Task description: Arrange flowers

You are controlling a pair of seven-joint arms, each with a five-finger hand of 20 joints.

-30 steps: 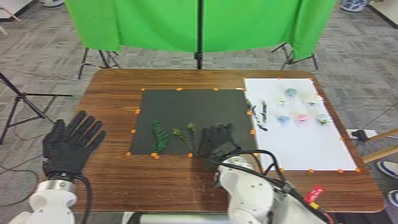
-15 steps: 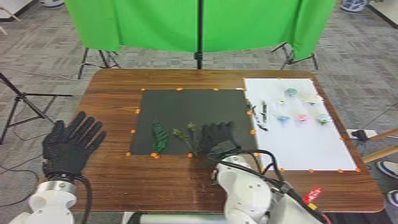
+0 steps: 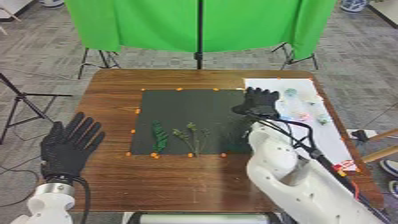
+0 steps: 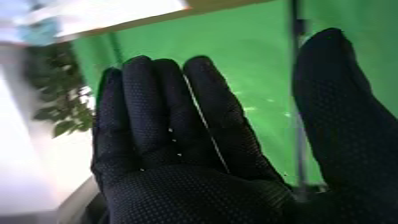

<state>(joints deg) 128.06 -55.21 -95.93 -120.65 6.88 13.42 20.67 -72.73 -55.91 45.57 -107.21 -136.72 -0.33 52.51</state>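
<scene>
The right hand is open and empty, fingers straight and thumb spread wide, above where the black mat meets the white sheet. Small flowers lie on the sheet; green stems and a leafy sprig lie on the mat. The left hand, open and empty, is left of the mat.

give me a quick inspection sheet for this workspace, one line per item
surface: brown wooden table with a black sheet and, to its right, a white sheet
job's things: green sprigs on the black sheet; small pale flowers on the white sheet
clutter: orange tabs along the sheets' edges
grippers: left robot hand open, left of the black sheet; right robot hand open, over where the sheets meet
cables: black cables along both arms
surroundings: green backdrop, grey floor, leafy plant
</scene>
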